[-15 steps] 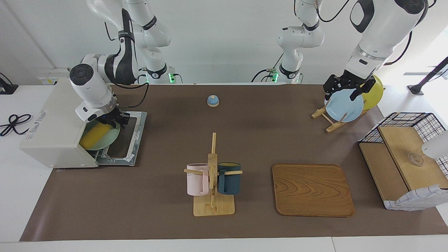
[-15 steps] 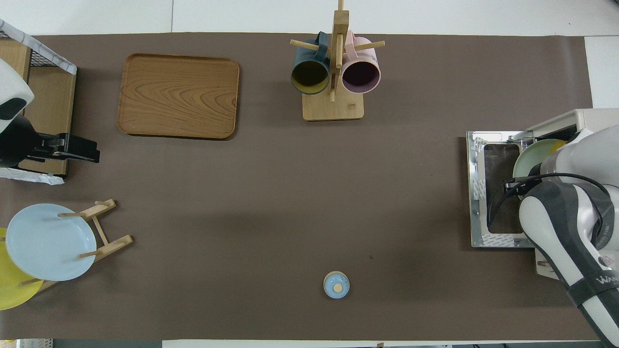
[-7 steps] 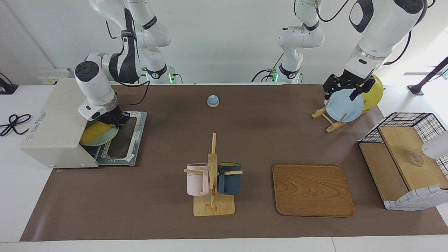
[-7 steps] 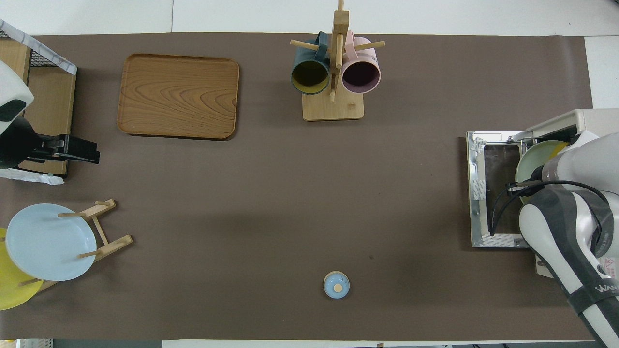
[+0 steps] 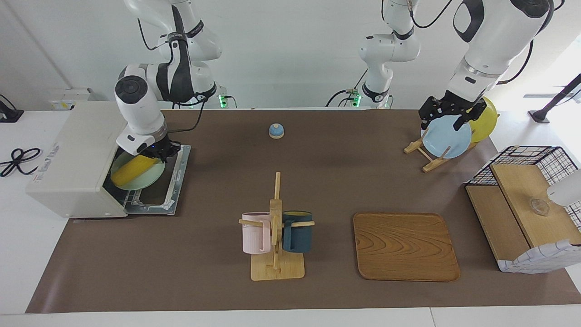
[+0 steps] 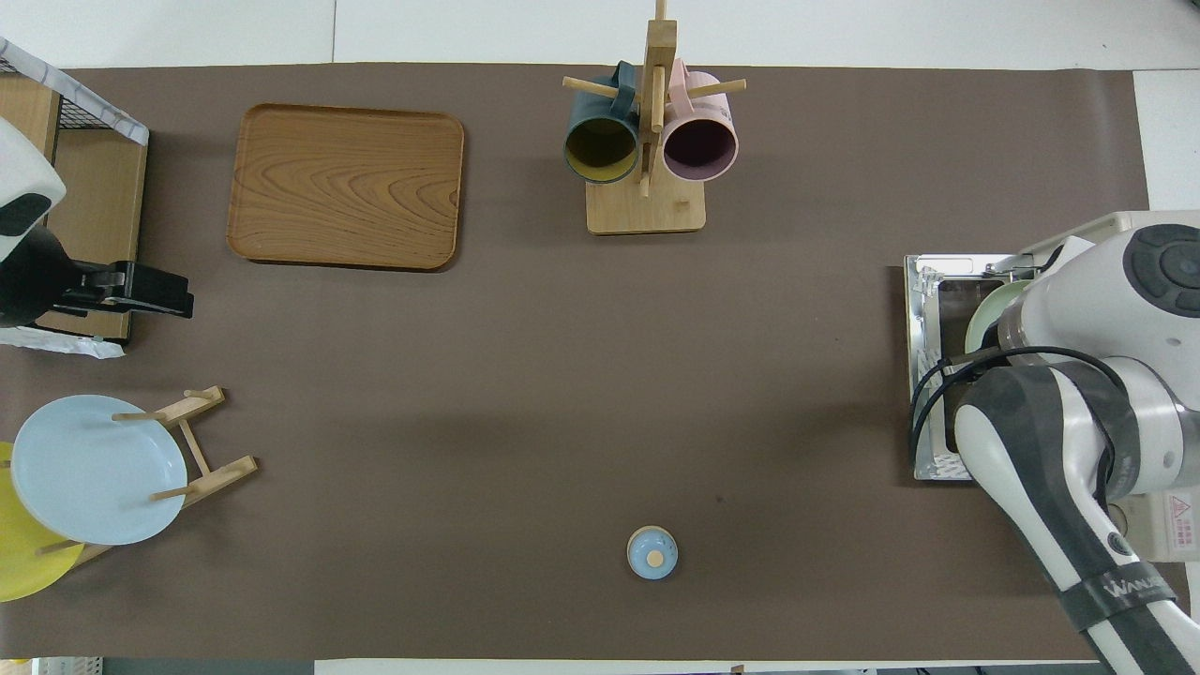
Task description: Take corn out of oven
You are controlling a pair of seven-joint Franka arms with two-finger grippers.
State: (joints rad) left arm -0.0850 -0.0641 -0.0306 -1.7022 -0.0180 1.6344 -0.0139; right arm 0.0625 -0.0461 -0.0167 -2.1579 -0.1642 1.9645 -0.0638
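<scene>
On brown mat (image 5: 204,281), white-walled room, oven (image 5: 68,168) open, corn (image 5: 134,164) inside

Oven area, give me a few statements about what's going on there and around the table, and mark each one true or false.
1. The oven door is closed. False: it lies folded down, open.
2. The right gripper is shut on the corn. True.
3. The corn lies over a pale green plate at the oven's mouth. True.
4. The left gripper is over the wooden tray. False: it waits, open, over the blue plate on its rack.
5. Both mugs lie on the table. False: the pink mug and the dark blue mug hang on the mug stand.
</scene>
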